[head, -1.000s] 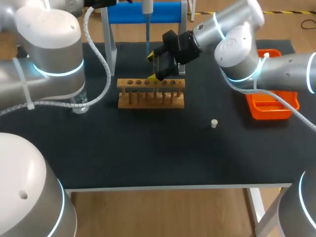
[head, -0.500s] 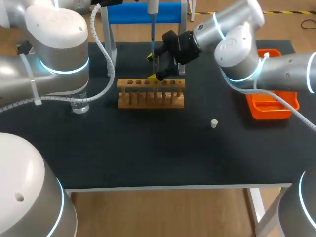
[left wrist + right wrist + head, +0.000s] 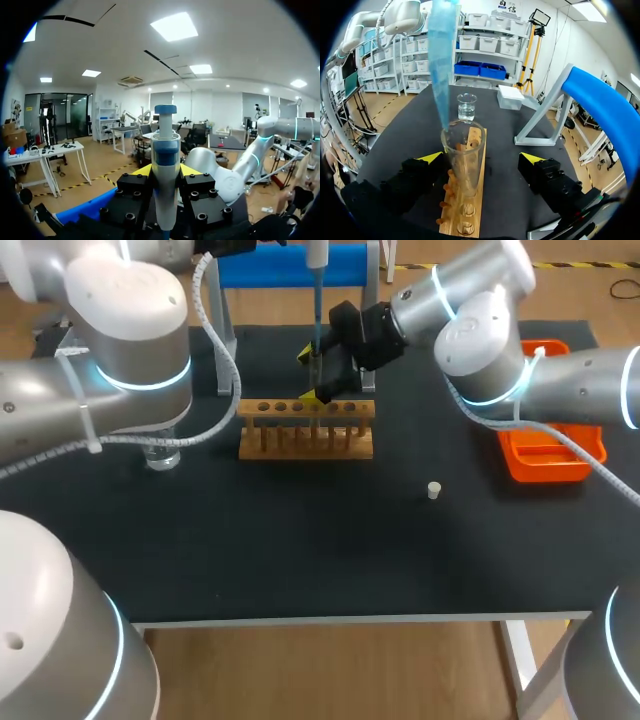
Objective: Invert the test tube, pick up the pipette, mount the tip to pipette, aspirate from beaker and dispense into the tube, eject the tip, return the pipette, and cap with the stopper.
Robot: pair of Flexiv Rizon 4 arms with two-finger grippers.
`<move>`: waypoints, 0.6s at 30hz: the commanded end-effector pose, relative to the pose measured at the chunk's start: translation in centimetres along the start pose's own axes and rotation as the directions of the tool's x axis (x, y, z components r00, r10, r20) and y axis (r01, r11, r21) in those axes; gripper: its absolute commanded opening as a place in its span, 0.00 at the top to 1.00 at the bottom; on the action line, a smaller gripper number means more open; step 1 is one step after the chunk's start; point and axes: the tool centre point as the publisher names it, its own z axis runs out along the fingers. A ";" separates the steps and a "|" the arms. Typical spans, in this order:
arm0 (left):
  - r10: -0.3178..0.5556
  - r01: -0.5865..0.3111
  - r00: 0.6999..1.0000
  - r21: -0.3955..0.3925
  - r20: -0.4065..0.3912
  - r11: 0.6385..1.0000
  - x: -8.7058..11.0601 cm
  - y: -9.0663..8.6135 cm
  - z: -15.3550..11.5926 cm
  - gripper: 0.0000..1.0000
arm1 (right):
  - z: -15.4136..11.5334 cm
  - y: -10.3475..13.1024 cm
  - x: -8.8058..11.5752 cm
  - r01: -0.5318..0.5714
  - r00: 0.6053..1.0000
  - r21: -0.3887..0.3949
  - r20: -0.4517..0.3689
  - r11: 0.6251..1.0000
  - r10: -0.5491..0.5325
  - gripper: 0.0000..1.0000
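Across comes the pipette (image 3: 316, 254): over the last second the left arm has swung it sideways until its blue tip (image 3: 317, 325) hangs straight over the tube (image 3: 316, 372), while the right arm and everything on the table (image 3: 300, 550) have kept their places. Nearest the front edge, the small white stopper (image 3: 433, 490) stands alone on the black top, well apart from the rest. Further in sits the wooden rack (image 3: 306, 430), set across the table with its holes in a row. At the rack, the right gripper (image 3: 313, 374) has its fingers set wide, with the clear tube upright between them, mouth up. From the right wrist, the tube (image 3: 463, 160) is close against one finger with a plain gap to the other, so the right gripper (image 3: 481, 159) is not clamped on it. The tube's foot seems to go down into a hole of the rack (image 3: 470, 227). The tip (image 3: 441, 65) comes down slantwise, its point right at the tube's rim; inside or just at the edge, I cannot tell. The glass beaker (image 3: 160, 453) stands half under the left arm, well apart from the rack. The orange tray (image 3: 545, 460) lies at the table's right edge beneath the right arm. Up top, the left gripper (image 3: 166, 172) is closed hard on the pipette (image 3: 165, 145), plunger end up. Farthest back is the blue stand (image 3: 260, 268).
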 end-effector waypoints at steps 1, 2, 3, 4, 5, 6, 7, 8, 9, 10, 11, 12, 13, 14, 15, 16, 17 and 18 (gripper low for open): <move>0.004 -0.004 1.000 0.030 -0.003 1.000 -0.3 0.5 0.3 1.00 | -0.1 0.1 0.0 0.000 1.000 0.003 -0.003 1.000 0.000 0.00; 0.005 -0.005 1.000 0.030 -0.003 1.000 -0.3 0.6 0.3 1.00 | -0.1 0.1 0.0 0.000 1.000 0.003 -0.003 1.000 0.000 0.00; 0.005 -0.005 1.000 0.032 -0.003 0.999 -0.4 0.7 0.3 1.00 | -0.1 0.1 0.0 0.000 1.000 0.003 -0.003 1.000 0.000 0.00; 0.005 -0.005 1.000 0.034 -0.003 0.999 -0.4 0.8 0.3 1.00 | -0.1 0.1 0.0 0.000 1.000 0.003 -0.003 1.000 0.000 0.00; 0.005 -0.005 1.000 0.036 -0.003 0.999 -0.5 0.8 0.3 1.00 | -0.1 0.1 0.0 0.000 1.000 0.003 -0.003 1.000 0.000 0.00; 0.007 -0.007 1.000 0.037 -0.002 0.999 -0.5 0.9 0.3 1.00 | -0.1 0.1 0.0 0.000 1.000 0.003 -0.003 1.000 0.000 0.00; 0.008 -0.008 1.000 0.037 -0.001 0.999 -0.5 1.0 0.3 1.00 | -0.1 0.1 0.0 0.000 1.000 0.003 -0.003 1.000 0.000 0.00; 0.009 -0.009 1.000 0.038 -0.001 0.999 -0.6 1.1 0.3 1.00 | -0.1 0.1 0.0 0.000 1.000 0.003 -0.003 1.000 0.000 0.00; 0.009 -0.009 1.000 0.038 -0.001 0.999 -0.6 1.2 0.3 1.00 | -0.1 0.1 0.0 0.000 1.000 0.003 -0.003 1.000 0.000 0.00; 0.010 -0.010 1.000 0.037 0.000 0.999 -0.6 1.3 0.2 1.00 | -0.1 0.1 0.0 0.000 1.000 0.003 -0.003 1.000 0.000 0.00; 0.012 -0.012 1.000 0.037 0.002 0.999 -0.6 1.4 0.2 1.00 | -0.1 0.1 0.0 0.000 1.000 0.003 -0.003 1.000 0.000 0.00; 0.012 -0.012 1.000 0.036 0.003 0.999 -0.7 1.4 0.2 1.00 | -0.1 0.1 0.0 0.000 1.000 0.003 -0.003 1.000 0.000 0.00; 0.012 -0.012 1.000 0.036 0.004 0.999 -0.7 1.5 0.1 1.00 | -0.1 0.1 0.0 0.000 1.000 0.003 -0.003 1.000 0.000 0.00; 0.012 -0.012 1.000 0.036 0.005 0.999 -0.7 1.5 0.1 1.00 | -0.1 0.1 0.0 0.000 1.000 0.003 -0.003 1.000 0.000 0.00; 0.012 -0.012 1.000 0.035 0.005 0.999 -0.7 1.6 0.1 1.00 | -0.1 0.1 0.0 0.000 1.000 0.003 -0.003 1.000 0.000 0.00; 0.012 -0.012 1.000 0.034 0.006 0.999 -0.8 1.7 0.1 1.00 | -0.1 0.1 0.0 0.000 1.000 0.003 -0.003 1.000 0.000 0.00; 0.013 -0.014 1.000 0.031 0.008 0.999 -0.8 1.7 0.0 1.00 | -0.1 0.1 0.0 0.000 1.000 0.003 -0.003 1.000 0.000 0.00; 0.014 -0.014 1.000 0.030 0.009 0.999 -0.8 1.7 0.0 1.00 | -0.1 0.1 0.0 0.000 1.000 0.003 -0.003 1.000 0.000 0.00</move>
